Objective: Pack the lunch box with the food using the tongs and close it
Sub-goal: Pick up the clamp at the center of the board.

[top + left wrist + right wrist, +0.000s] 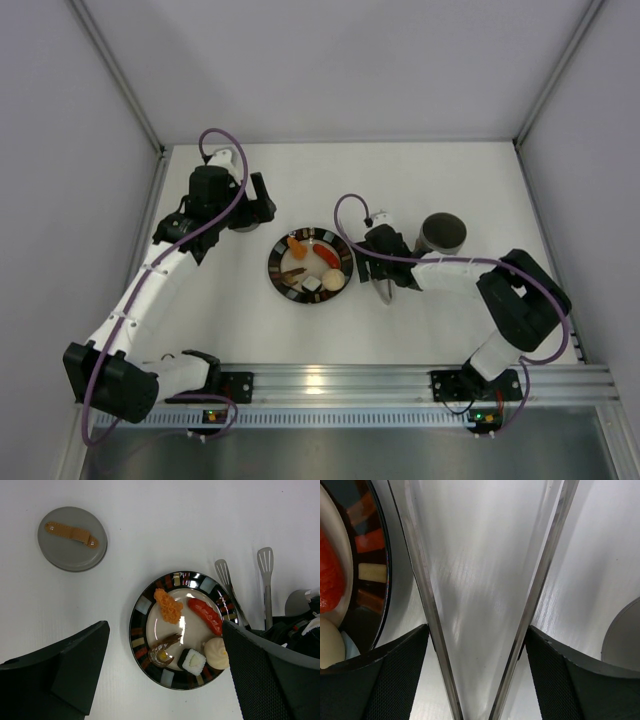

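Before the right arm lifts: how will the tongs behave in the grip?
The tongs look like thin polished metal, so probably springy: the arms should flex inward under the right gripper. The glossy finish may let them slip or swivel between the fingers. Long and slim, slotted heads far from the grip: likely light, but may droop forward.

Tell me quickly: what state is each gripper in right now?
Left gripper: open, holding nothing.
Right gripper: jaws closed on the two arms of the tongs.
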